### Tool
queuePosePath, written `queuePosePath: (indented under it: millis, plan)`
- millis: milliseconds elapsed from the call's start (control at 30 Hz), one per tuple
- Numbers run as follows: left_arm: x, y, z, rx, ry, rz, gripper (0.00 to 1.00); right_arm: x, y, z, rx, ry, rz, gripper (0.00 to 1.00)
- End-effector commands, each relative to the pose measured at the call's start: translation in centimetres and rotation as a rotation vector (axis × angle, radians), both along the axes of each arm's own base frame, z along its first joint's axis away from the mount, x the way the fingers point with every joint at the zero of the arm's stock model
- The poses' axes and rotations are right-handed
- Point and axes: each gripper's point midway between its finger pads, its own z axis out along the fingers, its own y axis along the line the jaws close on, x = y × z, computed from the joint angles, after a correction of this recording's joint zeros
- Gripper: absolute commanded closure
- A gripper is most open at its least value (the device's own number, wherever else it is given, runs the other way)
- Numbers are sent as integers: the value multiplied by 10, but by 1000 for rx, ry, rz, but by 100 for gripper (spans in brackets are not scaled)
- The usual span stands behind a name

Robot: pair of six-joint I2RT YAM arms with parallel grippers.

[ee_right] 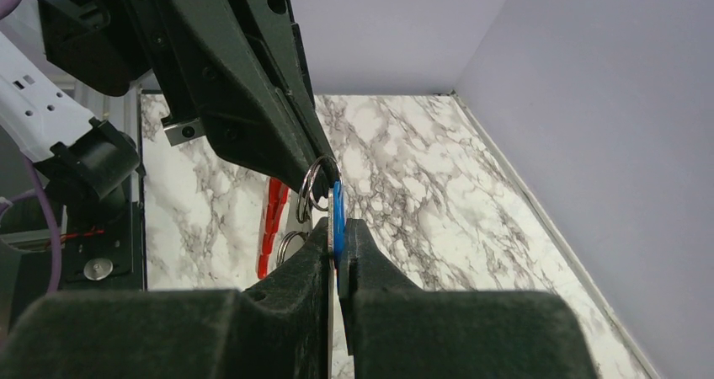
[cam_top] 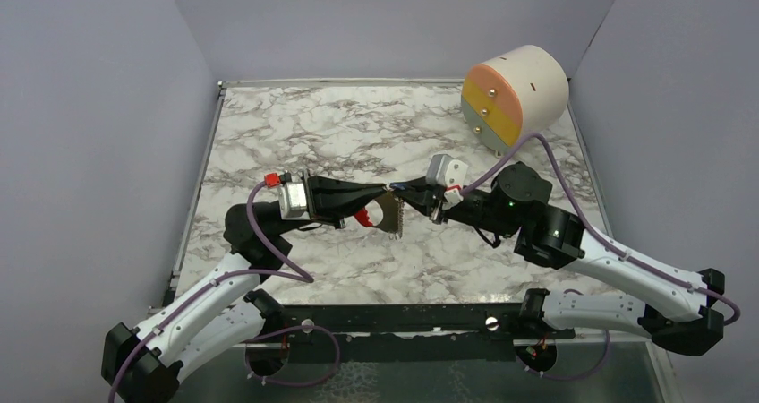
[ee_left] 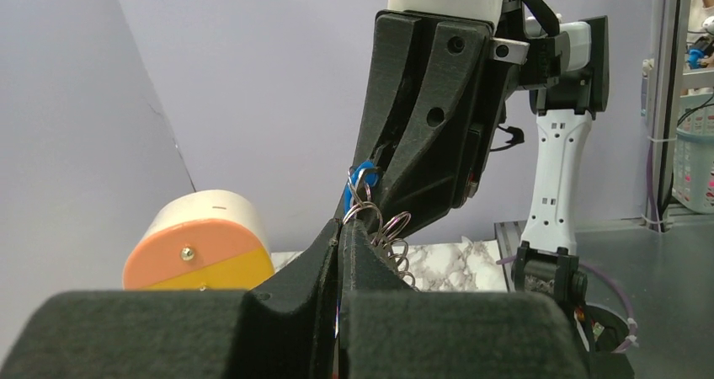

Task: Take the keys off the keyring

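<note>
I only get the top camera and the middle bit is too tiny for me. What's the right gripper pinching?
Observer: Its wrist camera shows the right gripper shut on the key, a thin blue piece held edge-on.
Operator: Is it off the ring yet?
Observer: Can't tell for sure. A silvery ring sits right against the key's top, at the left gripper's tip.
Operator: What about the left one?
Observer: Shut too; its own camera shows wire loops of the keyring poking out beside its closed tip.
</note>
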Motion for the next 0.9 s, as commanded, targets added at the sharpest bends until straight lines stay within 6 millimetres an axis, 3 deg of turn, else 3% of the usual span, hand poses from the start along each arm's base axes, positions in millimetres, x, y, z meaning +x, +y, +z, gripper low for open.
queuePosePath:
  millis: [0,867]
  plan:
    - [10,10,19,-57,-10,88,100,-3,-13,34,99,-55,-22,99]
    - [38,38,45,-238,75,272,100,-8,-5,4,53,-2,17,99]
